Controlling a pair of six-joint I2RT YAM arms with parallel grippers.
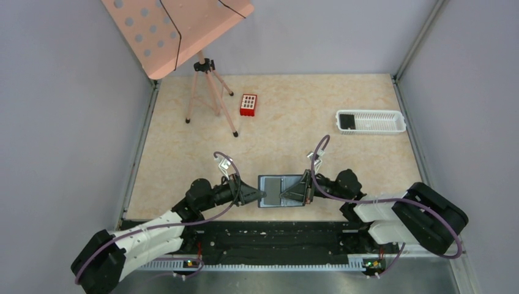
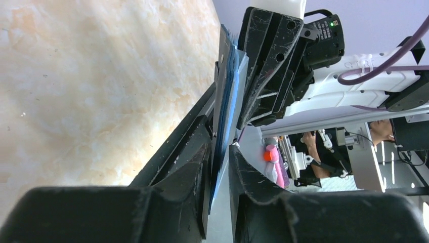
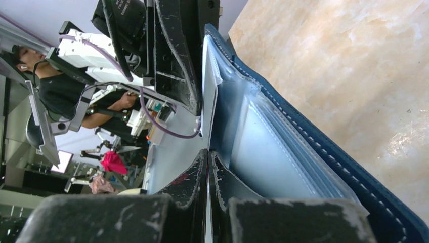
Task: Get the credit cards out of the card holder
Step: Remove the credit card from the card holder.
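Observation:
The blue card holder [image 1: 282, 186] is held open in the air above the table's front part, between both grippers. Its grey inside faces up, with a dark patch at the left. My left gripper [image 1: 262, 195] is slightly open around its left edge; in the left wrist view [image 2: 221, 147] a blue layer [image 2: 230, 86] and a thin dark sheet sit between the fingers. My right gripper [image 1: 292, 193] is shut on a thin pale inner leaf of the holder [image 3: 283, 147], seen in the right wrist view [image 3: 208, 154]. One black credit card [image 1: 347, 120] lies in the white tray.
The white slotted tray [image 1: 385, 128] stands at the back right. A small red box [image 1: 248, 105] and a tripod [image 1: 208, 92] carrying a pink perforated board stand at the back left. Grey walls enclose the table on three sides.

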